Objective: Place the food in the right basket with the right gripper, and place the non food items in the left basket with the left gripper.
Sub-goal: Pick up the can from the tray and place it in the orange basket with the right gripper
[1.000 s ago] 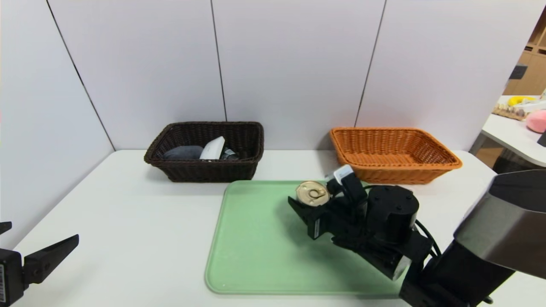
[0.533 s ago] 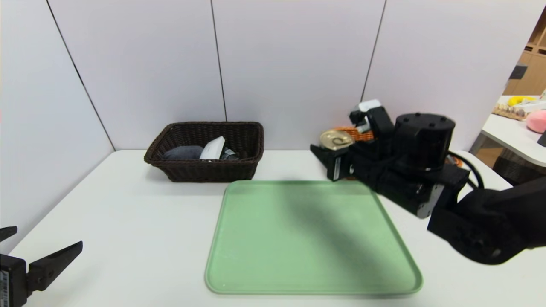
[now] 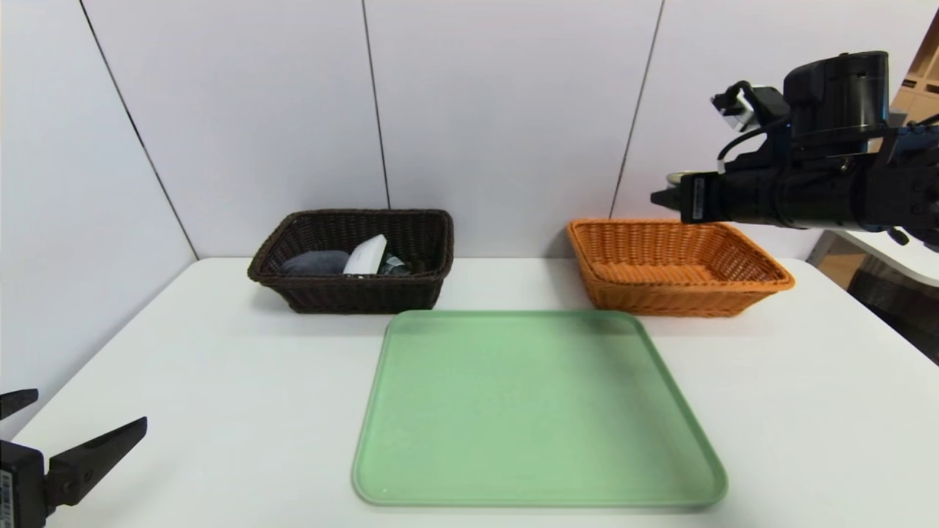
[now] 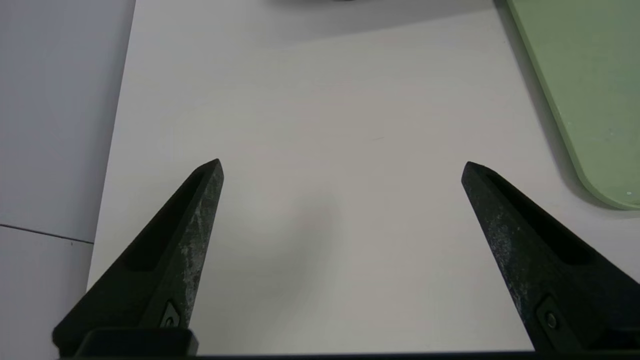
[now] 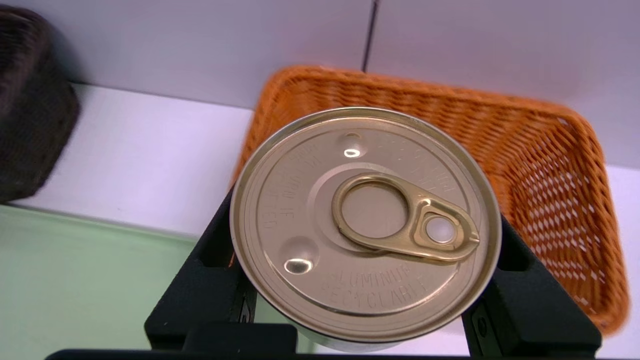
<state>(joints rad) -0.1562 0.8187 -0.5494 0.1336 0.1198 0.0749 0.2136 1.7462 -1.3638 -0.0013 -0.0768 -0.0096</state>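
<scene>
While the table [image 3: 220,381] is carrying a bare green tray [image 3: 535,411], the right gripper [image 3: 664,196] is clamping the tin can [image 5: 365,220] high above the orange basket [image 3: 675,264], so releasing from here risks a bounce out or a tip. Left gripper [image 4: 342,167] is idling spread wide and holding nothing near the table's front-left corner. Dark basket [image 3: 352,260] is hiding most of its contents, and the can's label is hidden.
</scene>
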